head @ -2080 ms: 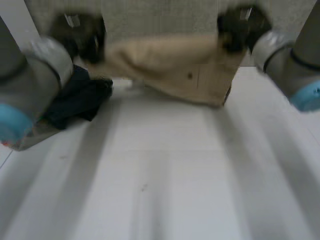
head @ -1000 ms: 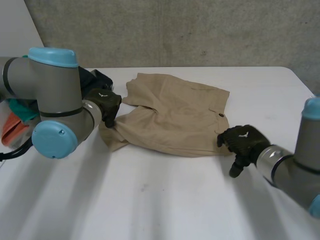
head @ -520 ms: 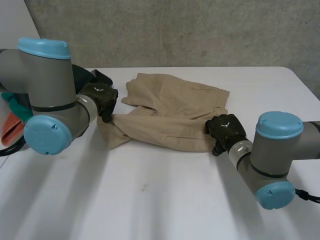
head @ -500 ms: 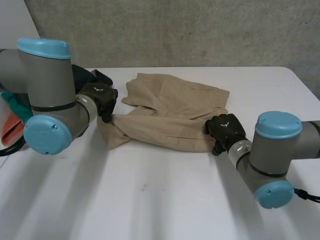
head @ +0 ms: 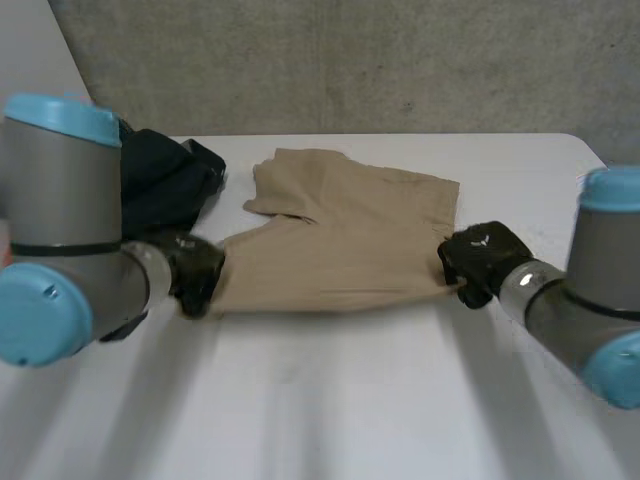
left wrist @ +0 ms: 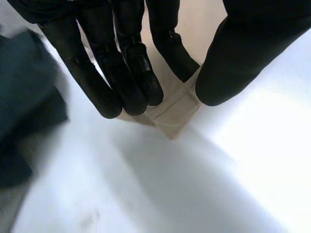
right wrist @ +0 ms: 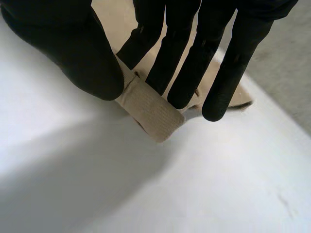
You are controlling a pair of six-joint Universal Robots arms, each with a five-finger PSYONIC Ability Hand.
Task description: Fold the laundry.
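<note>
Tan shorts [head: 340, 240] lie spread on the white table [head: 330, 400], their near edge pulled straight between my two hands. My left hand [head: 195, 272] pinches the near left corner of the shorts [left wrist: 172, 114] between thumb and fingers [left wrist: 141, 63]. My right hand [head: 478, 262] pinches the near right corner, a folded band of the shorts [right wrist: 150, 111], between thumb and fingers [right wrist: 182, 77]. Both corners sit just above the table surface.
A dark garment [head: 165, 185] is heaped at the back left, close to the shorts' left side, and appears beside my left hand as dark cloth [left wrist: 24, 116]. A grey wall [head: 350, 60] stands behind the table's far edge.
My right hand still holds the shorts' right corner. Both hands have pulled toward the near side, stretching the near edge flat. The left arm has swung nearer.
</note>
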